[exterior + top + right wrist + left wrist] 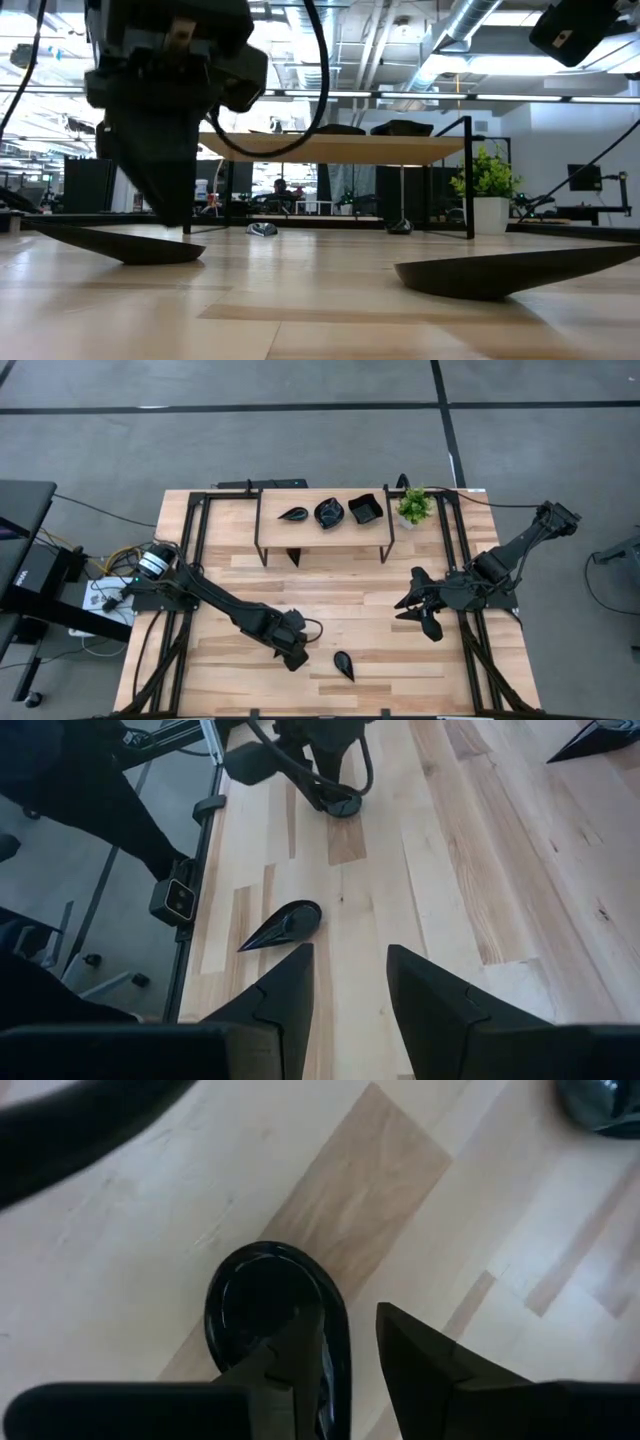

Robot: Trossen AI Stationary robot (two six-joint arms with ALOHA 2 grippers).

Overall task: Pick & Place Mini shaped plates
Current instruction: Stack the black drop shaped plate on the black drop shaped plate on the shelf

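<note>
Left tool (350, 1355) is low over the front-left of the desk (380, 585), jaws narrow and straddling the rim of a teardrop plate (275, 1305): one finger inside the dish, one outside. From the wrist view I cannot tell whether the rim is pinched yet; in the low view the plate sits flat on the wood under the tool. Judged step: grasping this plate. Next move calls for closing firmly on the thin glossy rim, then a straight lift; slip is the risk.

Right tool (350, 985) hovers over the right side of the desk, jaws partly apart, holding nothing.

A second teardrop plate (344, 665) lies just beside the left tool, toward the front edge, near enough to get nudged on the lift.

On the raised shelf (270, 530) at the back: a leaf plate (293, 514), a scalloped round plate (329, 512), a square plate (365, 509). Small potted plant (413, 506) beside the shelf's right end. The shelf's frame and legs stand in the way of any reach to the back.
</note>
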